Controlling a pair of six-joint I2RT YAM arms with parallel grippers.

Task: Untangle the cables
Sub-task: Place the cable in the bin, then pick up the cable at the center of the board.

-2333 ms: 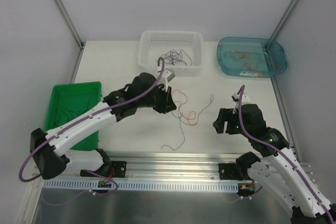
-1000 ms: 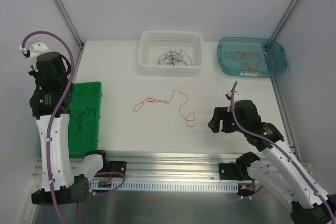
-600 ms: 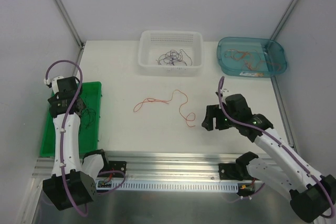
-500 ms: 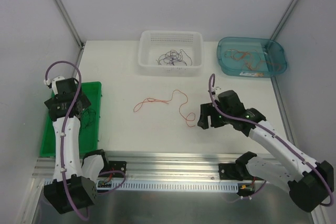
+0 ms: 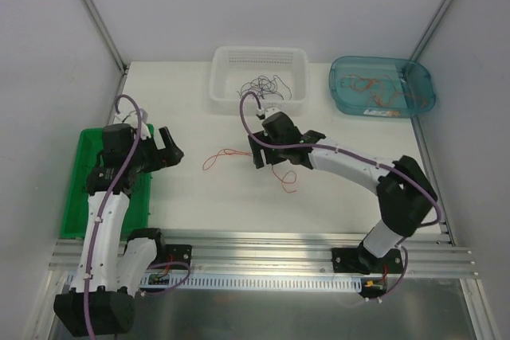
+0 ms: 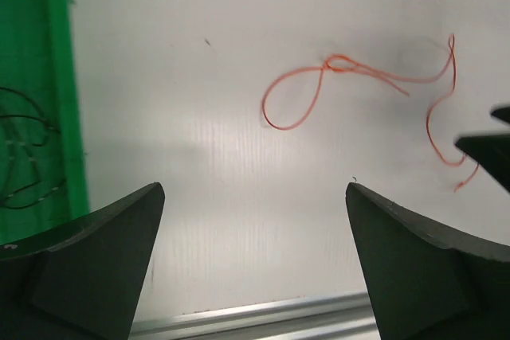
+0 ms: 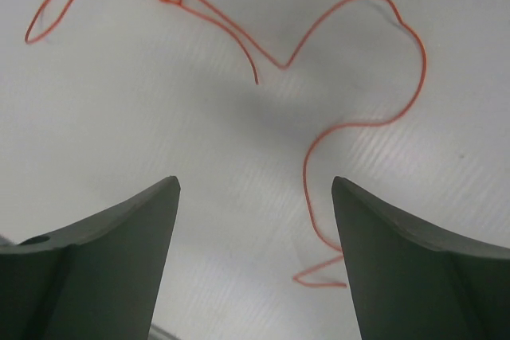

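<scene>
One orange cable point(image 5: 225, 152) lies loose and curled on the white table; the left wrist view shows a small knot-like loop in this cable point(image 6: 339, 64). My right gripper point(image 5: 271, 161) hovers open over its right half. In the right wrist view the strand point(image 7: 315, 157) runs down beside the right finger of that gripper point(image 7: 255, 185), not pinched. My left gripper point(image 5: 163, 149) is open and empty at the green tray's right edge, left of the cable; between its fingers this gripper point(image 6: 253, 189) shows bare table. A dark tangle of cables point(image 5: 261, 85) sits in the white basket.
The white basket point(image 5: 259, 53) stands at the back centre. A blue tray point(image 5: 426, 89) at the back right holds orange cables point(image 5: 374, 89). The green tray point(image 5: 80, 189) at the left holds thin black cables point(image 6: 24, 157). An aluminium rail runs along the near edge.
The left arm came down from above the green tray to its right edge and its gripper opened. The right arm reached left across the table to hover over the orange cable.
</scene>
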